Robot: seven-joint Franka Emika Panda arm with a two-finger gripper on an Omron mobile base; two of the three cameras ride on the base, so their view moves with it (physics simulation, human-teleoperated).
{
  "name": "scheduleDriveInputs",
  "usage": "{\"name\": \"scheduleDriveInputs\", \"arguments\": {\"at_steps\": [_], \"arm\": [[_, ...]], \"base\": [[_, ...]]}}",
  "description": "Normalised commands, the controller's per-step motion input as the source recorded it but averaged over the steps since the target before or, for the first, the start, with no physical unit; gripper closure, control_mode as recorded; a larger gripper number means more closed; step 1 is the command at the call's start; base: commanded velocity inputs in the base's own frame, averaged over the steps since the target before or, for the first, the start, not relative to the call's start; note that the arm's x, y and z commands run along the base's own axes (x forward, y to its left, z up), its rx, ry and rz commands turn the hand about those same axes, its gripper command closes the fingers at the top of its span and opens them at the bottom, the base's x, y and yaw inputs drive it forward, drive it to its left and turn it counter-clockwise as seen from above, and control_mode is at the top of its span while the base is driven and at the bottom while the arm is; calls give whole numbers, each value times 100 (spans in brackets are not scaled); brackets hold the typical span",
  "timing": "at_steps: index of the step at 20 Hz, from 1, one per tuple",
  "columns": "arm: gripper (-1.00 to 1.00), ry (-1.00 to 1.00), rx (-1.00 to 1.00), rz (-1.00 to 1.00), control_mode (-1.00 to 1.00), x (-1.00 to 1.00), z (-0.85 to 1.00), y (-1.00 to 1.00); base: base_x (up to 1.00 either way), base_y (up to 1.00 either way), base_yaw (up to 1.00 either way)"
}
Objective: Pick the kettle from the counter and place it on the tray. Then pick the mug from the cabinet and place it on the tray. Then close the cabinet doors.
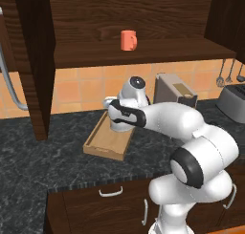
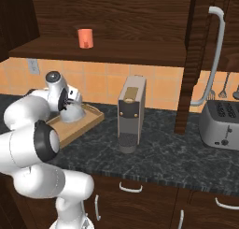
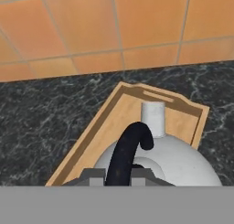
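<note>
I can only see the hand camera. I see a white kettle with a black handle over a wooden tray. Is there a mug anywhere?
Observer: Yes. An orange-red mug stands on the shelf of the open cabinet, above the counter.
Operator: Is anything else on the counter?
Observer: A tall grey coffee machine stands to the right of the tray.
Operator: Anything more?
Observer: A grey toaster sits farther right, past the open cabinet door.
Operator: Is the kettle down on the tray?
Observer: From the right base view the kettle sits low over the tray, with the gripper shut on its handle; whether it touches I cannot tell.
</note>
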Motion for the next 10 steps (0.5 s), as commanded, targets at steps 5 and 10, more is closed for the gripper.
{"name": "scheduleDriveInputs", "arguments": {"at_steps": [5,10], "arm": [[100,-3,2,-3,-100,27,-31,0],[100,0,3,-3,-100,20,-36,0]], "base": [[0,0,0],[0,0,0]]}}
